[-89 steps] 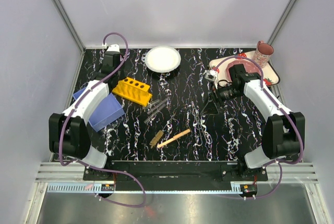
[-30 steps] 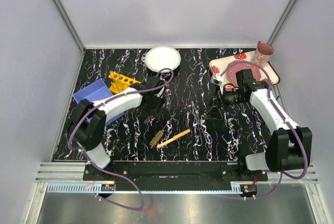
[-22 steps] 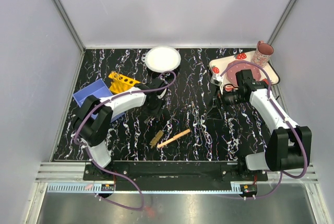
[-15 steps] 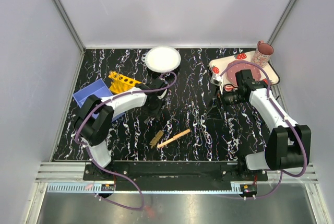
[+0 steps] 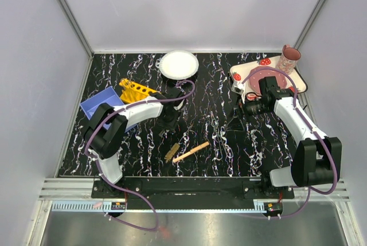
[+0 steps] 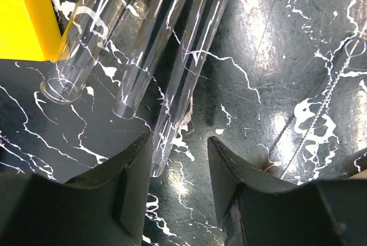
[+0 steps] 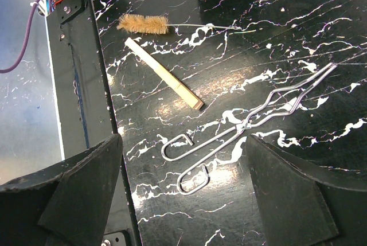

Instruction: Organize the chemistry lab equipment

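Three clear tubes (image 6: 143, 57) lie side by side on the black marbled table, next to the yellow rack (image 6: 23, 11). My left gripper (image 6: 179, 171) is open and low over them. The open end of the rightmost tube (image 6: 172, 120) lies just between the jaws, by the left finger. In the top view the left gripper (image 5: 168, 121) covers the tubes, and the rack (image 5: 136, 90) stands behind and left of it. My right gripper (image 7: 183, 200) is open wide and empty above the metal tongs (image 7: 246, 123). The wooden stick (image 7: 163, 81) and the brown brush (image 7: 143, 24) lie beyond them.
A blue bin (image 5: 100, 101) sits at the left beside the rack. A white plate (image 5: 179, 64) is at the back centre. A strawberry tray (image 5: 298, 84) with a pink cup (image 5: 288, 58) is at the back right, behind my right arm.
My left arm has swung from the back left corner to the tubes at the centre and settled low over them. The rack and blue bin have not moved. The right arm barely moved.
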Robot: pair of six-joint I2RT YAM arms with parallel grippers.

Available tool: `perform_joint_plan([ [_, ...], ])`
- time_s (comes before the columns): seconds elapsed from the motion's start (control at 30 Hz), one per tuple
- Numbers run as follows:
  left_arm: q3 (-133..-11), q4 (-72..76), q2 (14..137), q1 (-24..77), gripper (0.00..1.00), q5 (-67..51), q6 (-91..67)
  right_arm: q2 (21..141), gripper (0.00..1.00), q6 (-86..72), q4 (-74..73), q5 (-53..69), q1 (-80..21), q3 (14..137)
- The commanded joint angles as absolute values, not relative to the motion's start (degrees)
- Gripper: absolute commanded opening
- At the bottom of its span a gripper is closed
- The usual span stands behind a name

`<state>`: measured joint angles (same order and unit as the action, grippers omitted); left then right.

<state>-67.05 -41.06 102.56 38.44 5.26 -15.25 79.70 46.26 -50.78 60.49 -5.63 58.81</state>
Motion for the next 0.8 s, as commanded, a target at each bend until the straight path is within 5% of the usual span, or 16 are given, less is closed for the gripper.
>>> perform_joint_plan([
  [0.0, -67.50, -41.13, 103.27, 38.93, 0.45, 7.03, -15.91, 79.45, 0.93, 46.67, -49.75, 60.64, -5.36, 58.80],
  [0.77, -64.87, -34.37, 100.11, 42.71, 0.13, 0.35, -19.60, 78.57, 0.93, 46.76, -50.36, 63.10, -5.19, 58.80],
])
